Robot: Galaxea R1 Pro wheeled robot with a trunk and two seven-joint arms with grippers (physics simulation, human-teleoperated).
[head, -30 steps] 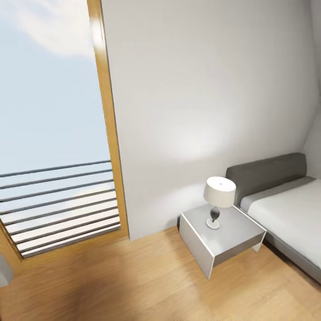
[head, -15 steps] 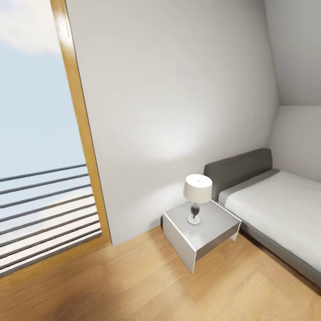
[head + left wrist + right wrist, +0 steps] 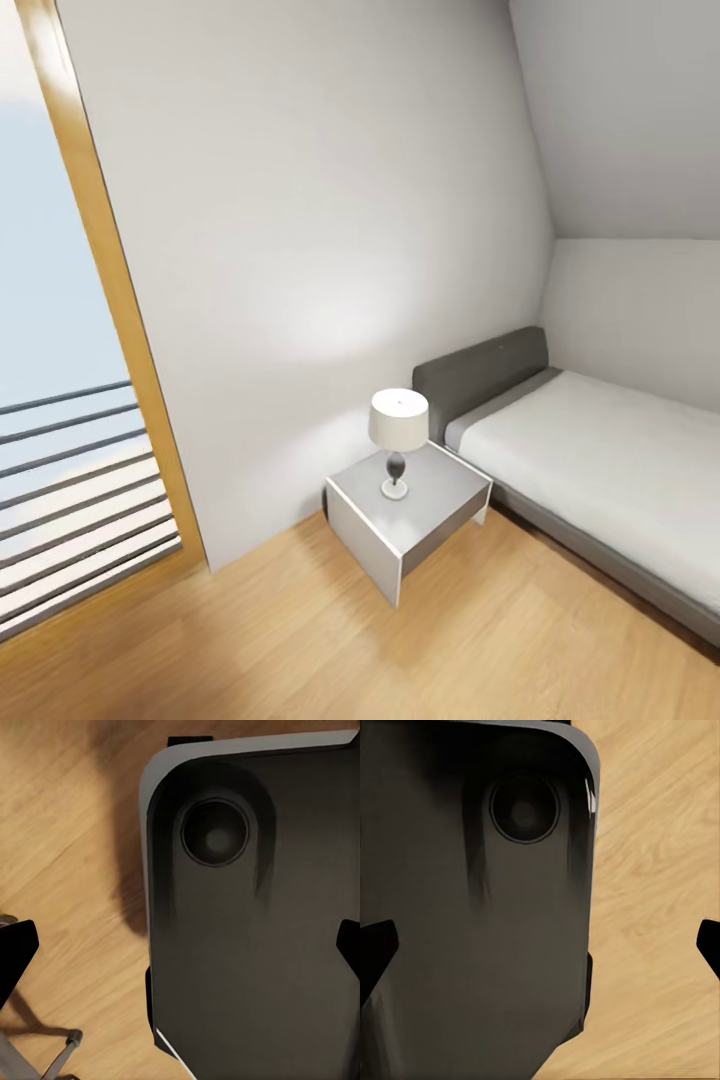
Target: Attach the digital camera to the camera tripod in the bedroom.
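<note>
The robot is in the bedroom, w/ the head view facing a corner: pale wall (image 3: 330, 200), wood floor (image 3: 300, 640), a grey-framed bed (image 3: 600, 460) w/ white mattress along the right side, and a low grey bedside surface (image 3: 440, 505) just beside the headboard. A small lamp (image 3: 398, 440) w/ white shade stands on that surface. At left is a tall window (image 3: 60, 420) w/ wood frame and horizontal rails outside.

The camera can't be made out from these views, so where it sits can't be told; what look like the tripod's thin grey legs show on the floor at the lower left of the left wrist view.

Left hand (image 3: 180, 945): both dark fingertips sit at opposite edges of the wrist view, so it's spread wide, holding nothing; below it are the robot's dark base (image 3: 247, 915) and floor. Right hand (image 3: 540, 945): same, tips far apart, empty, over the base and floor.

Step in hand, as a judgement: search/approach phase, approx. the very start of the task; nothing is grasped or attached yet. The next move likely calls for scanning the rest of the room to find the camera, then driving near enough to reach it.
</note>
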